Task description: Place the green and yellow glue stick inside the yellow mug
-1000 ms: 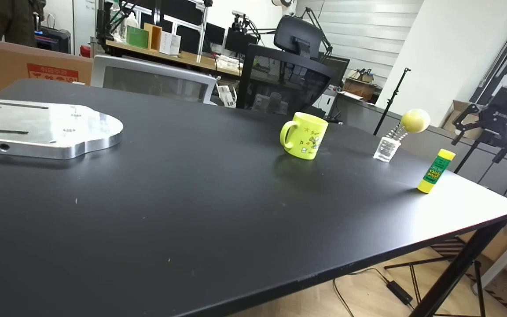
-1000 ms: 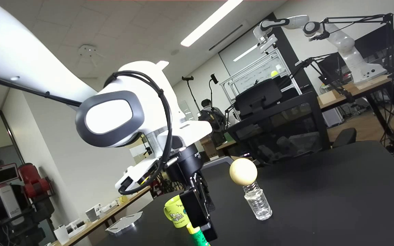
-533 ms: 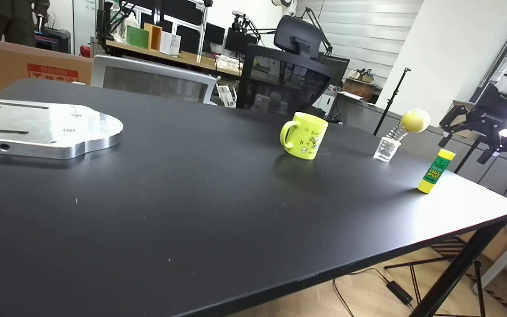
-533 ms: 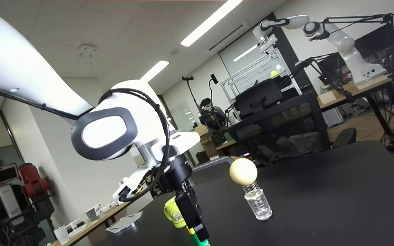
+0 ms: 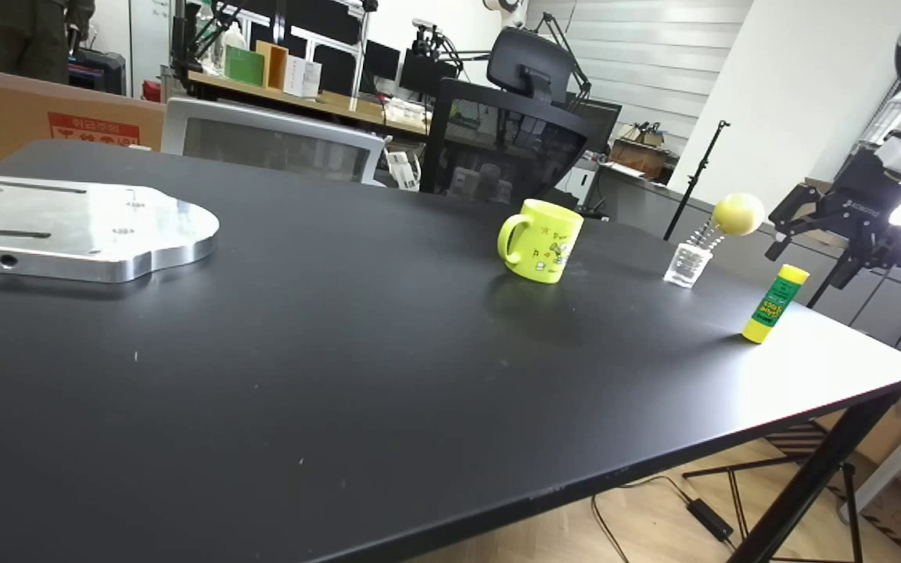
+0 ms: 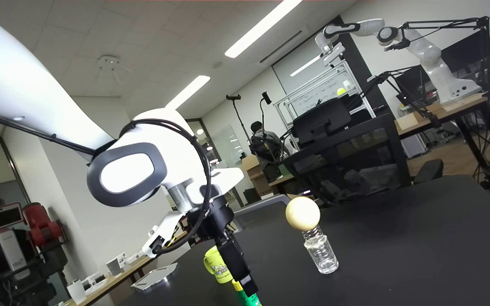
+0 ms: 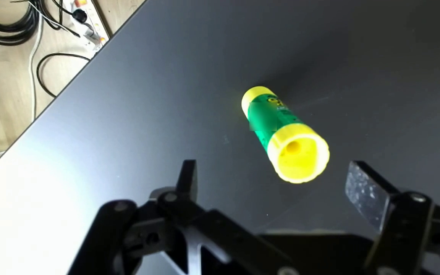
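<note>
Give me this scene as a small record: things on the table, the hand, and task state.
Glue stick: upright on the black table, near its edge
Yellow mug: upright on the table; contents not visible
Clear container: upright, pale yellow ball on top
Metal plate: flat on the table
Hand: open, holding nothing
Task state: glue stick outside the yellow mug

Glue stick partly blurred, wrist view.
</note>
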`<control>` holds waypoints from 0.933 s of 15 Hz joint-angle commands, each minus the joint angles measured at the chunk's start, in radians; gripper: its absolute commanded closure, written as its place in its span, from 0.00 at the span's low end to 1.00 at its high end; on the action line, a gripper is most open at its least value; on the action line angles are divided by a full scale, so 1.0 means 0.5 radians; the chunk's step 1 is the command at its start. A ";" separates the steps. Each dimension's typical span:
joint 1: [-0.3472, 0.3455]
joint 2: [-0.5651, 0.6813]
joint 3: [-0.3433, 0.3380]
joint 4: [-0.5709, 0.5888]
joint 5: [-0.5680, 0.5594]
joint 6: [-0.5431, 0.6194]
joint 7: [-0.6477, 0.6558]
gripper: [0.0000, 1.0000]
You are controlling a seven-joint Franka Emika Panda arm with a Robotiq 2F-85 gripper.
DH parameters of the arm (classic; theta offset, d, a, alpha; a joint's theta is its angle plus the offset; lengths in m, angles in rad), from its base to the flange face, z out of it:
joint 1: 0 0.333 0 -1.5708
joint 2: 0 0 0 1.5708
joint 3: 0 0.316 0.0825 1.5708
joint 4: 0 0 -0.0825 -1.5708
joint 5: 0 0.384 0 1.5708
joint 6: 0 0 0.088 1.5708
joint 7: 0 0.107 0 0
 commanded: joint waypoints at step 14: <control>-0.028 0.068 0.053 0.010 0.046 -0.032 -0.084 0.82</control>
